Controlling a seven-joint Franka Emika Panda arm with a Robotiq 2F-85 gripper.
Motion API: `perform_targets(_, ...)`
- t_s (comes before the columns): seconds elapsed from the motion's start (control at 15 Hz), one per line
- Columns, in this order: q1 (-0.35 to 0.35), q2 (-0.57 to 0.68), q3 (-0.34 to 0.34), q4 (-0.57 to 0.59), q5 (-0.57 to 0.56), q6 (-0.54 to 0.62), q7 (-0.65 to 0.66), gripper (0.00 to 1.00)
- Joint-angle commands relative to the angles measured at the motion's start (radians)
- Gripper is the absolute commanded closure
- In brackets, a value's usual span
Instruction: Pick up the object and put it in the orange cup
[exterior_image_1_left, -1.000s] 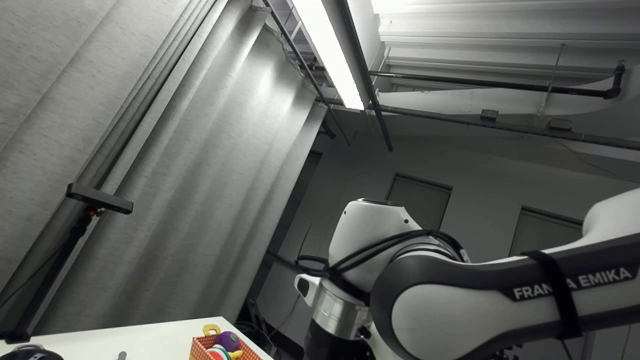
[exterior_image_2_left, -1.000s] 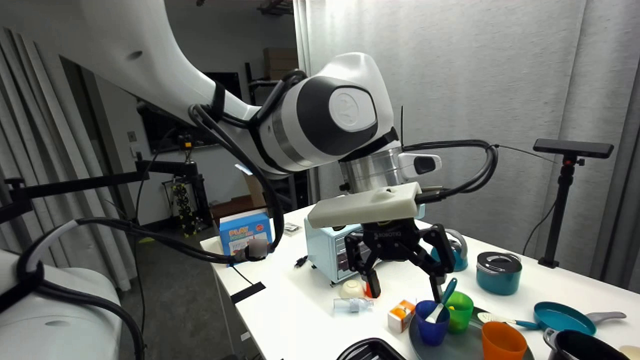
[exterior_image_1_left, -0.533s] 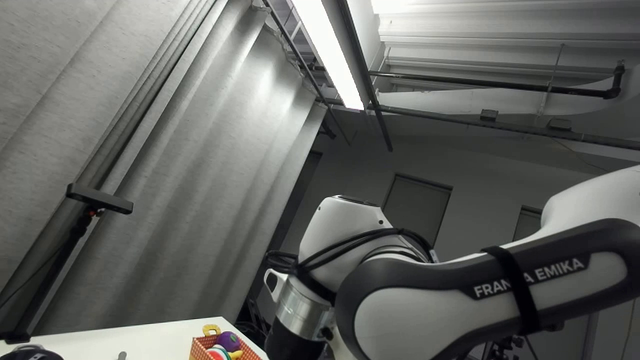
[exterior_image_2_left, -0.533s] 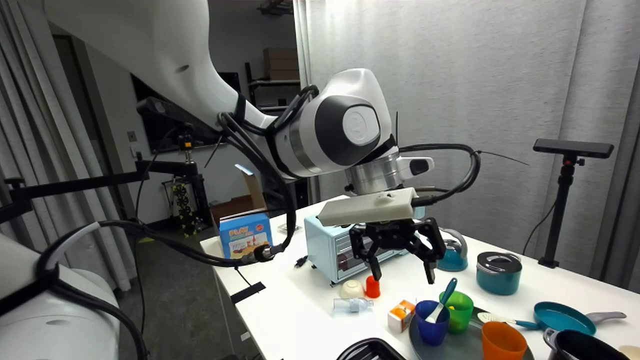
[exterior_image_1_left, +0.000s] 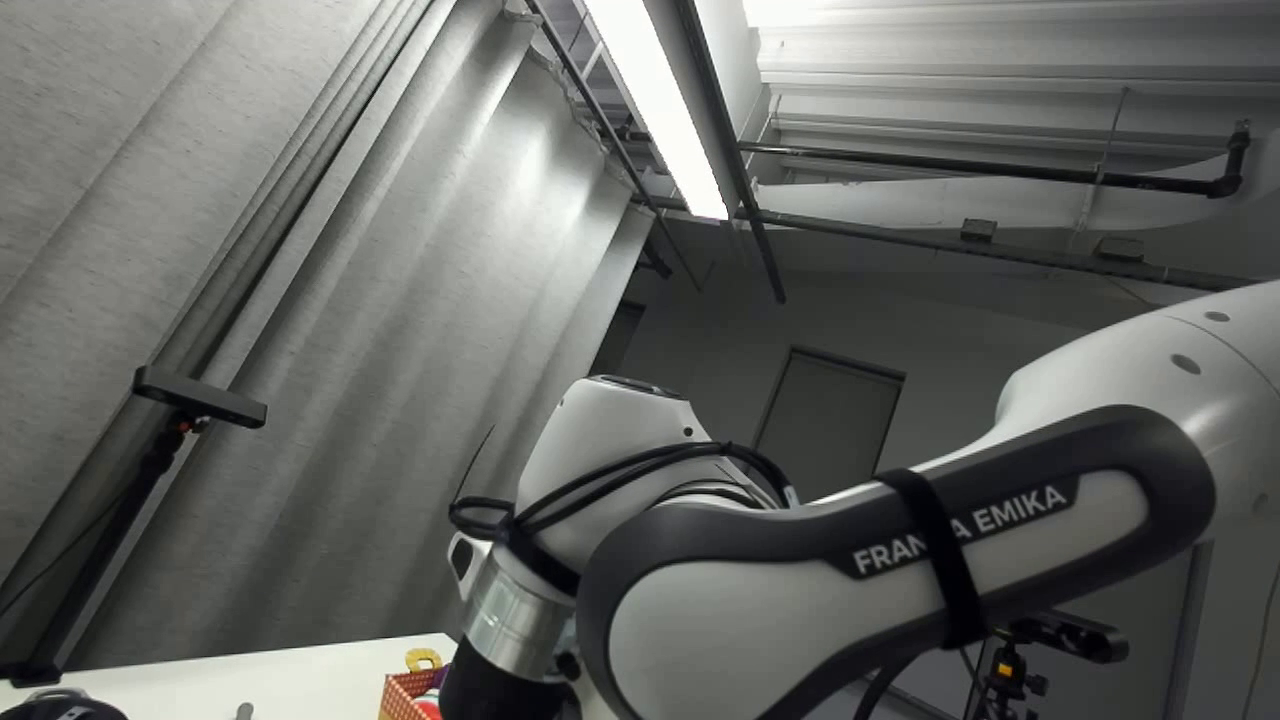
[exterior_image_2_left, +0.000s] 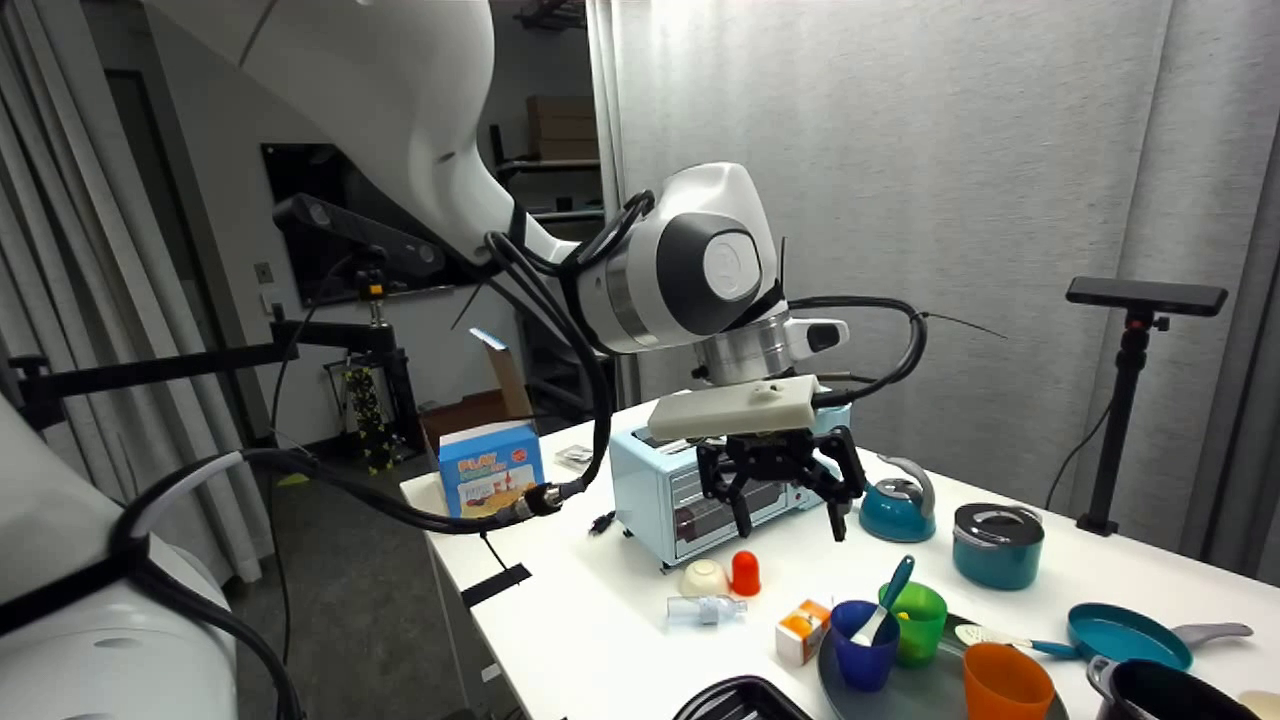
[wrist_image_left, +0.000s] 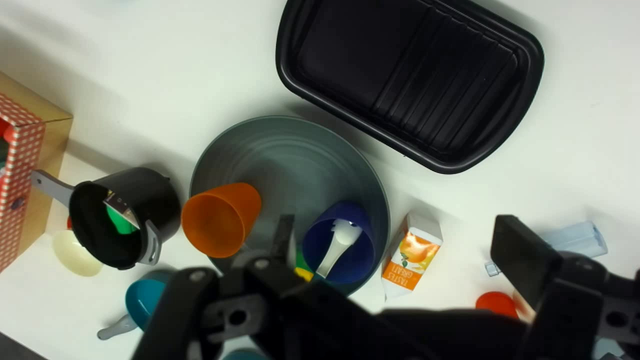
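I hold my gripper above the white table, near the middle of an exterior view, with my two fingers spread wide and their tips pointing down. In the wrist view they reach in from the bottom, one around the lower middle, the other at the lower right. The orange cup stands on a grey plate, left of centre in that view; which thing is the object to pick up, I cannot tell. Toward the plate's lower right stands a blue cup with a white spoon in it, and in an exterior view a green cup sits just beside it. A juice carton lies just right of the plate in the wrist view, with a clear bottle farther right, partly behind my finger. A black tray spans the upper right there, and a black pot with something green inside is at the left. In an exterior view my arm partly covers a checked basket at the bottom of the frame.
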Motion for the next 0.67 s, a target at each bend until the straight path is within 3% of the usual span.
perform_targets(0.0, 0.008, 0.009, 0.001, 0.009, -0.001, -0.003, 0.000, 0.00)
perform_targets(0.6, 0.005, 0.015, -0.002, 0.020, -0.007, -0.017, -0.013, 0.00)
